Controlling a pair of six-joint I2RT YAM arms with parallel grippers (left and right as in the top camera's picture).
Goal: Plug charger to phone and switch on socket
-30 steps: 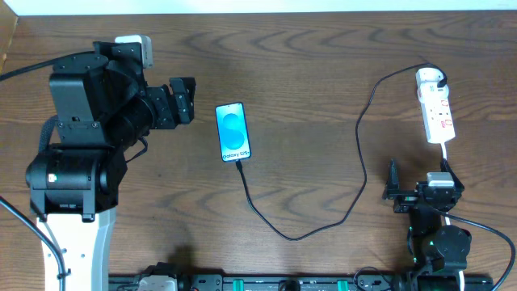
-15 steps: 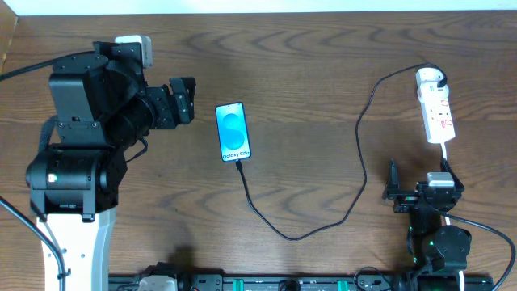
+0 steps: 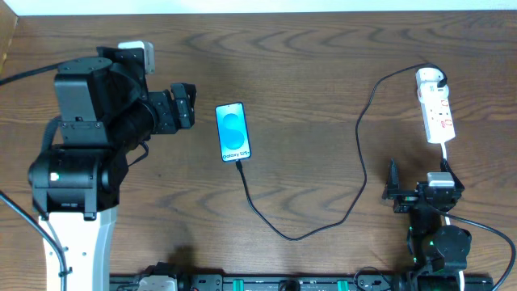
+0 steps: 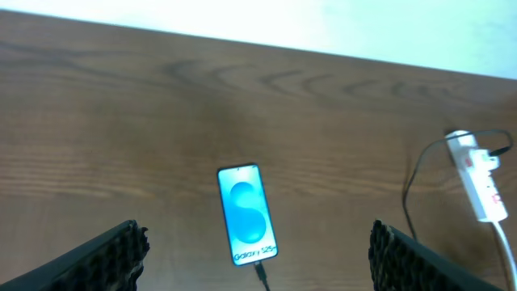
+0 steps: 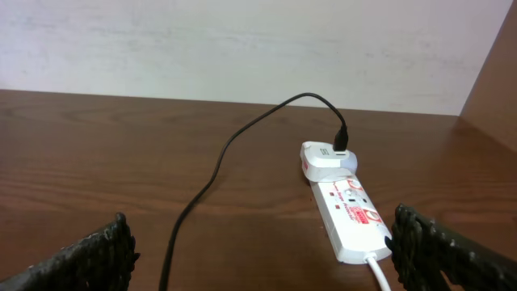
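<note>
The phone [image 3: 233, 132] lies flat mid-table with its blue screen up; it also shows in the left wrist view [image 4: 246, 215]. The black charger cable [image 3: 359, 137] runs from the phone's near end in a loop to its white plug head [image 3: 429, 78], seated in the far end of the white socket strip [image 3: 437, 111]. The connector tip sits at the phone's port [image 4: 259, 267]. My left gripper [image 3: 185, 103] is open and empty, left of the phone. My right gripper [image 3: 420, 191] is open and empty, just short of the strip [image 5: 349, 211].
The strip's white cord [image 3: 447, 153] trails toward the right arm's base. A pale wall edges the table's far side [image 4: 323, 24]. A wooden side panel [image 5: 493, 73] stands at the right.
The left arm has barely moved. The right arm, phone, cable and strip have not moved.
</note>
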